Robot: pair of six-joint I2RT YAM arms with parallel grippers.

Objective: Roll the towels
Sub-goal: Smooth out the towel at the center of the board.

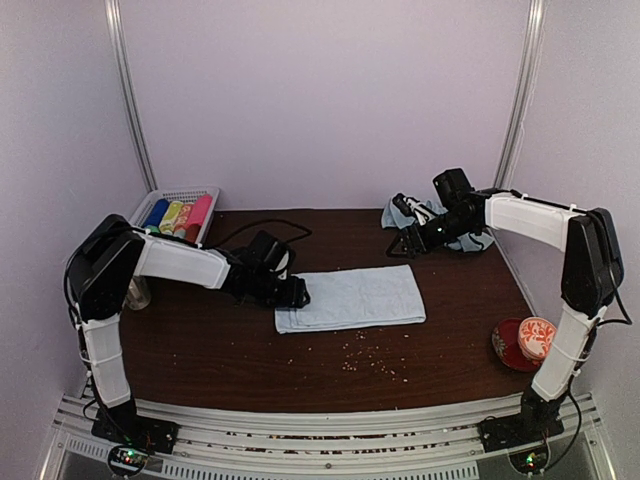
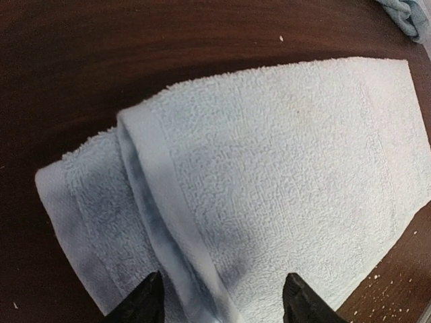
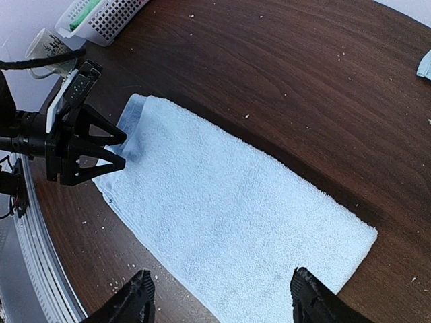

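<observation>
A pale light-blue towel (image 1: 352, 298) lies flat at the table's middle; it also shows in the left wrist view (image 2: 283, 175) and the right wrist view (image 3: 229, 215). Its left end is folded over in a narrow flap (image 2: 145, 175). My left gripper (image 1: 294, 291) is open at that end, its fingers astride the flap (image 2: 222, 303); it also shows in the right wrist view (image 3: 120, 147). A second towel (image 1: 440, 222) lies crumpled at the back right. My right gripper (image 1: 404, 240) is open and empty, in the air near the crumpled towel, looking down on the flat towel (image 3: 225, 303).
A white basket (image 1: 160, 200) with coloured rolls stands at the back left. A mug (image 1: 138, 293) stands at the left edge. A red plate (image 1: 505, 345) with a cup on it is at the front right. Crumbs (image 1: 372, 357) lie in front of the towel.
</observation>
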